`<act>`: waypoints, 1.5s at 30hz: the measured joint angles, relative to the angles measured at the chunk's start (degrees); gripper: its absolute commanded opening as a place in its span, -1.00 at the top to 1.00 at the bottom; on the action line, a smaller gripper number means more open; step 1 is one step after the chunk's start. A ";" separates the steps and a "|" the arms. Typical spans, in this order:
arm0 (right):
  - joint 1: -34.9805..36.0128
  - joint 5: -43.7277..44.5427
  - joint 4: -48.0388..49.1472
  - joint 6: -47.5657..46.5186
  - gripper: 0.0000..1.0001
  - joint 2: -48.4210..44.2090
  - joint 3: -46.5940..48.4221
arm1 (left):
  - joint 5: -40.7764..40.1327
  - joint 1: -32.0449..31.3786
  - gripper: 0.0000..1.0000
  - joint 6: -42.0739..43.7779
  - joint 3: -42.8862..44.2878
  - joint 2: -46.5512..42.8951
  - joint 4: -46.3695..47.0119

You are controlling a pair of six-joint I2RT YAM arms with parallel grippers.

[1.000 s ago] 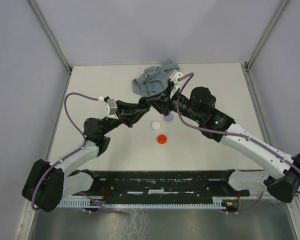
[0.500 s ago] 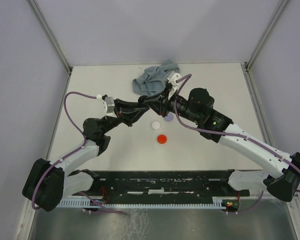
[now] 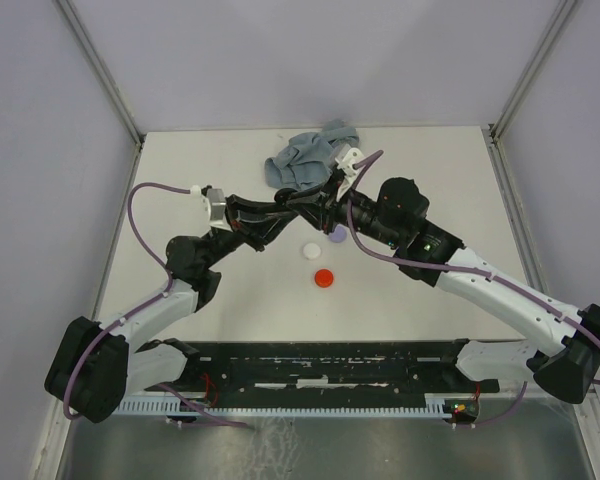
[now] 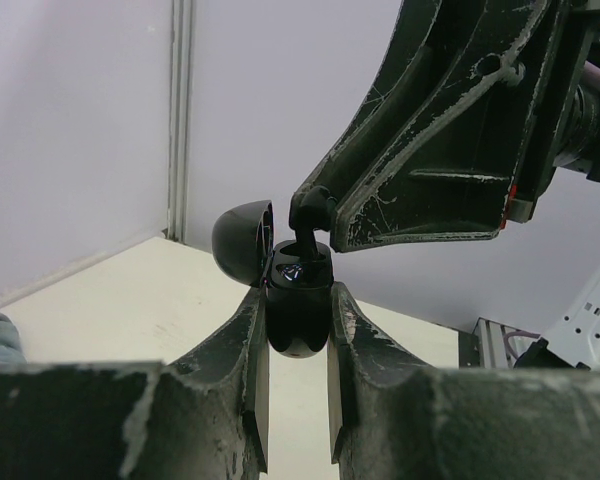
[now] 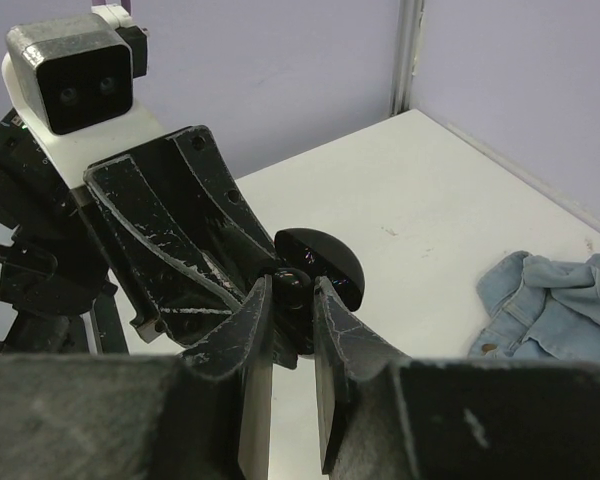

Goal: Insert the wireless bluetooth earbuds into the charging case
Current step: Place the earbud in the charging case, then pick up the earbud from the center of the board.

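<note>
the left gripper (image 4: 296, 298) is pinched on the black charging case (image 4: 298, 325), one finger on each flank. it holds the case upright in the air over the table (image 3: 250, 300), with the lid (image 4: 240, 240) swung open to the left in the left wrist view. the right gripper (image 5: 291, 294) is pressed together on a small black earbud (image 4: 307, 232) and reaches in from above and from the right. the earbud's lower end sits right at the mouth of the case (whether it has entered its socket or only touches the rim, i cannot tell). the two grippers meet over the far half of the table, just near of the blue cloth (image 3: 305, 160). the white disc (image 3: 311, 251), lilac disc (image 3: 337, 236) and red disc (image 3: 324, 278) lie on the table nearer the arm bases.

the step in hand looks like seating this earbud. to do it well, the left arm should be a fixed vice: no drift, no loosening, because the case is rounded and glossy and could pivot between the fingers under a downward push. the right wrist should line the earbud up with the socket first, then go down slowly and straight, correcting tilt rather than forcing. the open lid stands just beside the right fingertips, so any sideways sweep risks knocking it shut. the right jaws should part only once the earbud sits flush, then lift straight up.
</note>
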 measured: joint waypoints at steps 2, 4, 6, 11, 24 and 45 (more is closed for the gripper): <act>0.00 -0.26 0.22 -0.44 0.57 0.00 -0.17 | -0.13 0.00 0.95 -0.57 0.00 0.00 -0.02; -0.02 -0.46 0.28 -0.90 0.53 0.00 -0.22 | -0.20 0.00 0.95 -1.07 0.00 0.00 -0.02; -0.02 -0.72 0.17 -1.49 0.47 0.00 -0.22 | -0.20 0.00 0.95 -1.25 0.00 0.00 -0.02; -0.02 -1.70 -0.83 -2.78 0.35 0.00 -0.13 | 0.28 0.09 0.95 -1.36 -0.02 0.00 -0.04; 0.13 -2.36 -6.60 -4.28 -0.23 0.00 0.79 | 2.73 0.26 0.95 -1.14 -1.38 -0.11 -0.55; -0.20 9.68 -13.57 -4.33 -0.55 -0.81 3.10 | 2.95 0.26 0.95 0.87 -2.29 -1.29 -1.75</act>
